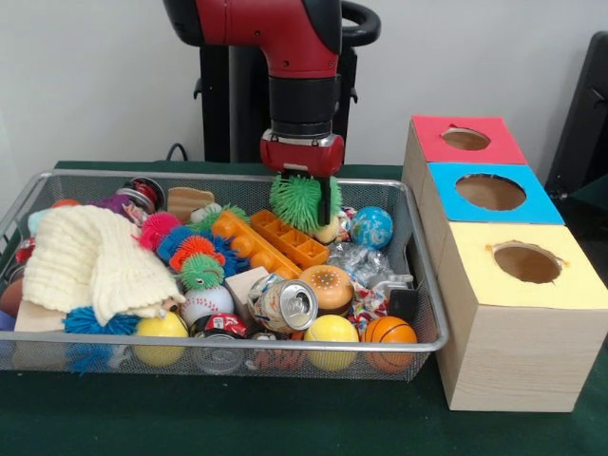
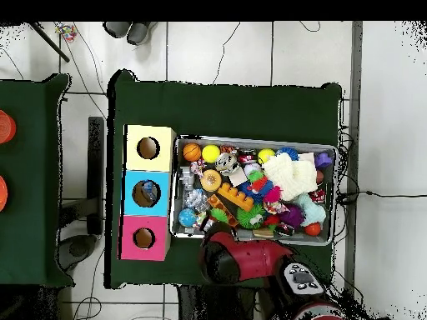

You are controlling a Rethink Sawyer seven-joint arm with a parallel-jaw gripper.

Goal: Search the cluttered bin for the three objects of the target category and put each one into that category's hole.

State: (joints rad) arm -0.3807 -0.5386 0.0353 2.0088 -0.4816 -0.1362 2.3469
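On the green-covered bench, the large silver wire-mesh bin [image 1: 142, 344] fills the left and middle of the front view, its long side lying along the near edge. At its left end a cream knitted cloth [image 1: 90, 256] lies heaped over other toys, with a yellow ball [image 1: 161, 328] below it against the front rim. Further right come a red and green spiky ball [image 1: 199, 266], a long orange plastic block [image 1: 271, 237] lying slantwise, and a shiny silver drink can [image 1: 285, 304] on its side with its open mouth towards the camera. At the bin's far middle, the red and black arm's gripper [image 1: 306, 204] is lowered open around a green spiky rubber ball [image 1: 294, 201] among the clutter. To its right sits a blue globe-patterned ball [image 1: 371, 227], and just in front of that a see-through, wrinkly plastic bottle [image 1: 353, 258] lies among the toys near the bin's right wall; no other bottle can be picked out. A small orange basketball [image 1: 389, 331] rests in the bin's near right corner. Beside the bin, towards the bench's right edge, stands a row of pale wooden boxes; the round hole in the red top [image 1: 465, 139] is the farthest back, behind the blue-topped and yellow-topped ones.
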